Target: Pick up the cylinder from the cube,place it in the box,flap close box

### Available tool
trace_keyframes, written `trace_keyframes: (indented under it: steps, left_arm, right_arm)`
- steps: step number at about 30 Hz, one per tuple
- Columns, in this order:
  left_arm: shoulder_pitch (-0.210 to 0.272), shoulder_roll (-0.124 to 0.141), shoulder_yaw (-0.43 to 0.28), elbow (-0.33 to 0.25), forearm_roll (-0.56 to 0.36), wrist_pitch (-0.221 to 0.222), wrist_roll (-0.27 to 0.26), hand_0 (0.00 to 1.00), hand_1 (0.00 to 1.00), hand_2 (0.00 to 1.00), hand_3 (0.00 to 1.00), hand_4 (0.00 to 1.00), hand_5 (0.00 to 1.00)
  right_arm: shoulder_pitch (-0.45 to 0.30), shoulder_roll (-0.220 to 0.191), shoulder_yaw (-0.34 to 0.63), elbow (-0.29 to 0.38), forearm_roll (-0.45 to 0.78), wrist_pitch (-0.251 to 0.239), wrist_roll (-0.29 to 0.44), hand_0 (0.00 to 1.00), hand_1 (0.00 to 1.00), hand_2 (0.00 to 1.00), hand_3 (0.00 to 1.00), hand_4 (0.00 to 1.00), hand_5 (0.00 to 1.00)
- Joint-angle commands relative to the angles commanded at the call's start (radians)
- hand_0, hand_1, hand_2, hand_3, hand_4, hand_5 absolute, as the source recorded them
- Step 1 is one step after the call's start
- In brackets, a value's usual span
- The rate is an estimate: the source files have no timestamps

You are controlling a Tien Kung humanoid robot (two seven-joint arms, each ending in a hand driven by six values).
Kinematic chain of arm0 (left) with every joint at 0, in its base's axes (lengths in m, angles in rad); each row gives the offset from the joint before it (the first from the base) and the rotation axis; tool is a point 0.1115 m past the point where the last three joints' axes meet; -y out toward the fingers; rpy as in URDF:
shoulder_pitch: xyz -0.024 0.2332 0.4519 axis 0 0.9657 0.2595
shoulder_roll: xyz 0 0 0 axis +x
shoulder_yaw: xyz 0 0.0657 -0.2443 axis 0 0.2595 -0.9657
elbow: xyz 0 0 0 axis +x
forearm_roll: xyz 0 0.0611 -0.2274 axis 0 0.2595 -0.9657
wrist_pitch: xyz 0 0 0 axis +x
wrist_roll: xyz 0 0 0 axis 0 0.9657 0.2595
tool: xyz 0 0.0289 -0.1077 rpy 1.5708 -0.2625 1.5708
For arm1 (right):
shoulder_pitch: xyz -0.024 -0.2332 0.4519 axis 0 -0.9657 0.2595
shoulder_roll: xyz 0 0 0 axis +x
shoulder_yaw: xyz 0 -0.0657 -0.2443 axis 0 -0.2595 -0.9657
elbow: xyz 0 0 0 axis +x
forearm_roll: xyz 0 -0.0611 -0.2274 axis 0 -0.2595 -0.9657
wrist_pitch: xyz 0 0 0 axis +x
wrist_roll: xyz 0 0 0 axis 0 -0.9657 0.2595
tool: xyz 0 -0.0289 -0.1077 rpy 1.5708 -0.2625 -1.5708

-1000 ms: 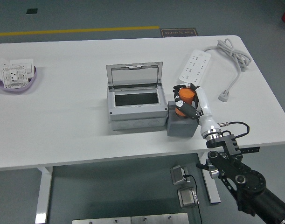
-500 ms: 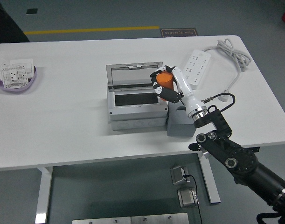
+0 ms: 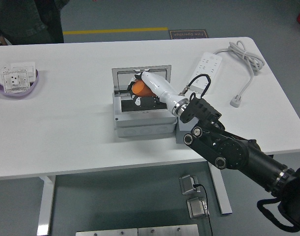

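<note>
My right hand (image 3: pixel 139 89) holds the orange cylinder (image 3: pixel 138 88) above the open cavity of the grey box (image 3: pixel 140 125). Its fingers are curled around the cylinder, and the white forearm (image 3: pixel 159 89) reaches in across the box's right side. The box's clear lid (image 3: pixel 121 78) stands upright at the back. The grey cube (image 3: pixel 181 136) sits against the box's right side, mostly hidden behind my black arm. My left arm does not show.
A white power strip (image 3: pixel 205 67) with its cable (image 3: pixel 248 64) lies at the back right. A purple bowl (image 3: pixel 29 88) with white socket plates rests at the far left. A person in dark clothing (image 3: pixel 22 19) stands at the far left corner.
My right hand has carried the orange cylinder left, from over the box's right edge to above its opening. The person has come further into view at the top left.
</note>
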Motion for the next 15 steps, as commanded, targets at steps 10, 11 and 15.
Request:
trace_keyframes:
  steps: [10,11,15]
  left_arm:
    - [-0.008,0.002,0.001,0.0,0.009,-0.002,-0.002,0.696,0.685,0.688,0.81,0.734,0.362]
    - [-0.008,0.002,0.001,0.0,0.01,-0.003,-0.002,0.696,0.685,0.688,0.81,0.734,0.362]
    - [-0.009,0.003,0.002,0.0,0.011,-0.003,-0.002,0.696,0.685,0.687,0.809,0.734,0.362]
  right_arm:
    - [0.053,0.026,-0.077,-0.092,-0.056,0.024,0.0,0.321,0.366,0.495,0.451,0.002,0.002]
    - [0.057,0.026,-0.082,-0.095,-0.062,0.029,-0.001,0.321,0.366,0.495,0.451,0.002,0.002]
    - [0.068,0.029,-0.094,-0.106,-0.077,0.04,-0.002,0.467,0.561,0.655,0.69,0.158,0.108]
